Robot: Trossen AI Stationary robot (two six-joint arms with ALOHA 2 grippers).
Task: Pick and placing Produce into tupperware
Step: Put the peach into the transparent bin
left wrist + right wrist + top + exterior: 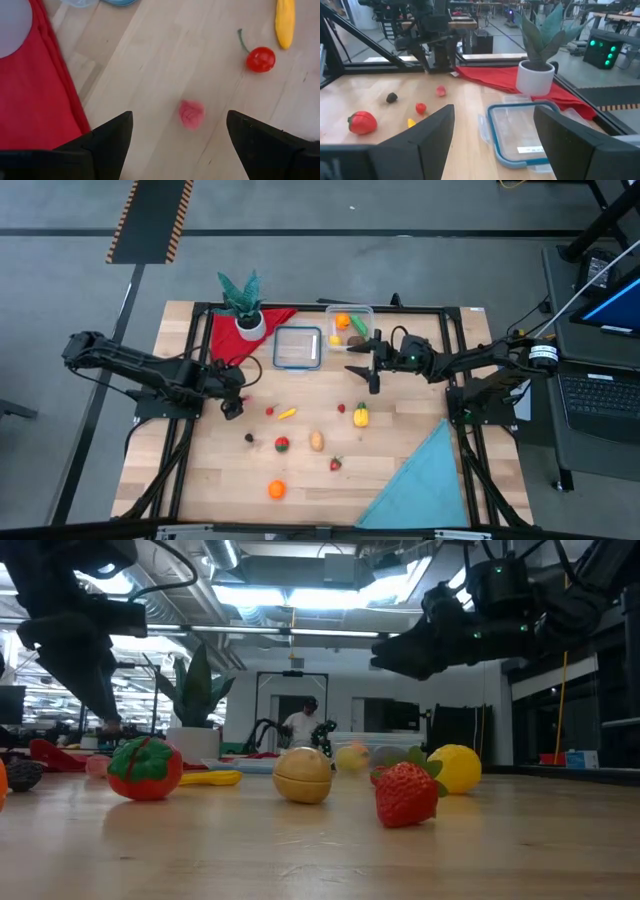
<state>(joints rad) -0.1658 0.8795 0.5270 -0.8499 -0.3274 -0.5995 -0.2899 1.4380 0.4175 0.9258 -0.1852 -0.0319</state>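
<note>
The clear tupperware (369, 311) stands at the table's far side with a few pieces of produce in it. More produce lies loose on the wood: a pink piece (191, 114), a cherry (260, 59), a tomato (282, 444), a potato (316, 441), a strawberry (406, 792), an orange (276, 490) and a yellow piece (360, 416). My left gripper (179, 119) points steeply down, open, with the pink piece on the table below the gap between its fingers. My right gripper (494, 110) is open and level, just near of the tupperware (362, 366), and holds nothing.
A clear lid with a blue rim (520, 132) lies left of the tub. A potted plant (245, 305) stands on a red cloth (30, 85) at the far left. A blue cloth (420, 480) covers the near right corner. A person stands in the room beyond (298, 725).
</note>
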